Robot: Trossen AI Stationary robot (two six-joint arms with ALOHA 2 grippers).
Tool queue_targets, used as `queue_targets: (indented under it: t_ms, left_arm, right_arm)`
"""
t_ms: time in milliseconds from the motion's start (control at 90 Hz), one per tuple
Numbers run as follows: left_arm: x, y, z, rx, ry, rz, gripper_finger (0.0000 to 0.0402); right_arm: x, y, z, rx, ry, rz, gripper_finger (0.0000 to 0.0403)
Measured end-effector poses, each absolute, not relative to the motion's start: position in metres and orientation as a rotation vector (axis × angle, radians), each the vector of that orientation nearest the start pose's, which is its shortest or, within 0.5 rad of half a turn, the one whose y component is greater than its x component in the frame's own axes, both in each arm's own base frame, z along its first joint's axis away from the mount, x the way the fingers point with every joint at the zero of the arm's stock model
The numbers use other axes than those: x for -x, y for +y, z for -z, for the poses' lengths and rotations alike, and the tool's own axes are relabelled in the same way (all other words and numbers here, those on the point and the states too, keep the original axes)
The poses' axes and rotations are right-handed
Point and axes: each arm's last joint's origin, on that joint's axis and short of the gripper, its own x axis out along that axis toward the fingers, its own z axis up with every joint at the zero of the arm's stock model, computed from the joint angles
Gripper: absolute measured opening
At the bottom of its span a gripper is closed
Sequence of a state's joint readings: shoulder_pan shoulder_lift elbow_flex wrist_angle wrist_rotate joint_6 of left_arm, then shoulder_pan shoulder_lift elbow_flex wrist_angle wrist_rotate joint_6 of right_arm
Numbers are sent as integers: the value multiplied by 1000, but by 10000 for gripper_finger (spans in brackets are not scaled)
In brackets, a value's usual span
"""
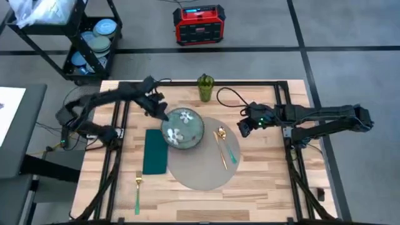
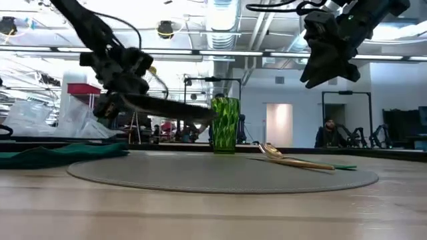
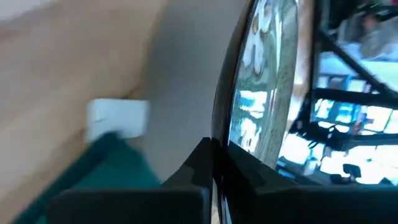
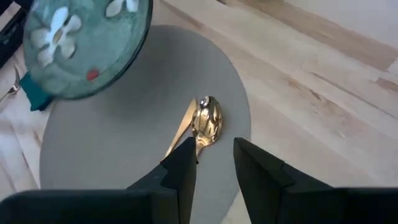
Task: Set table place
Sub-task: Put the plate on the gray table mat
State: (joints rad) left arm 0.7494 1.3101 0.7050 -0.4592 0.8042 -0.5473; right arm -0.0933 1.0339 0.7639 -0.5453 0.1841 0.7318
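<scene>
I find no words, labels or numbers that I can read. The red box's [image 1: 199, 24] display is illegible.

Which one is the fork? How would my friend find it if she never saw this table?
Start at the round grey placemat in the middle of the wooden table. Left of it lies a dark teal napkin. The fork lies alone on bare wood beyond the napkin's near corner: gold prongs, green handle, like the spoon on the mat.
</scene>
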Motion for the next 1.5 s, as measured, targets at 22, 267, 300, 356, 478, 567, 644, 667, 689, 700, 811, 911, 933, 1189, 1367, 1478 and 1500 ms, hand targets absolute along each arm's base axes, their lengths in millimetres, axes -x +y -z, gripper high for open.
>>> queue_targets:
  t_ms: [22,267,300,356,478,567,644,667,689,700,811,911,933,1189,1367,1478,1500]
  left_arm:
    - [-184,137,-191,1268,763,-164,0]
    - [-189,98,-161,1283,789,-222,0]
    - [-191,95,-158,1272,793,-225,0]
    - [-196,92,-156,1258,790,-221,0]
    - [-207,85,-157,1239,770,-170,0]
    - [-211,79,-158,1230,765,-139,0]
    - [-213,76,-158,1233,775,-126,0]
    - [-213,75,-158,1236,777,-128,0]
    - [-213,74,-158,1238,780,-129,0]
    - [-214,73,-158,1238,781,-129,0]
    - [-216,72,-159,1232,763,-127,0]
    - [-217,72,-160,1223,751,-137,0]
    - [-217,73,-160,1223,749,-143,0]
    - [-234,67,-143,1256,770,-104,0]
    - [-243,62,-135,1272,795,-76,0]
    - [-243,62,-133,1276,810,-86,0]
    - [-242,62,-133,1276,813,-86,0]
  right_arm:
    - [-202,-24,-253,-648,682,547,97]
    - [-202,-24,-253,-648,681,547,97]
    - [-202,-24,-253,-648,681,547,97]
    - [-202,-24,-253,-649,681,547,97]
    - [-202,-24,-253,-649,679,546,97]
    - [-202,-24,-253,-650,675,545,97]
    - [-202,-24,-253,-650,675,545,97]
    - [-202,-24,-253,-650,675,545,97]
    - [-202,-24,-253,-650,675,544,97]
    - [-202,-24,-253,-650,675,544,97]
    - [-202,-24,-253,-646,677,543,97]
    - [-202,-24,-253,-645,676,543,97]
    - [-202,-24,-253,-644,677,542,97]
    - [-202,-24,-253,-643,678,542,97]
    - [-202,-24,-253,-642,681,543,97]
    - [-202,-24,-253,-642,682,543,97]
    - [-202,-24,-253,-642,683,544,97]
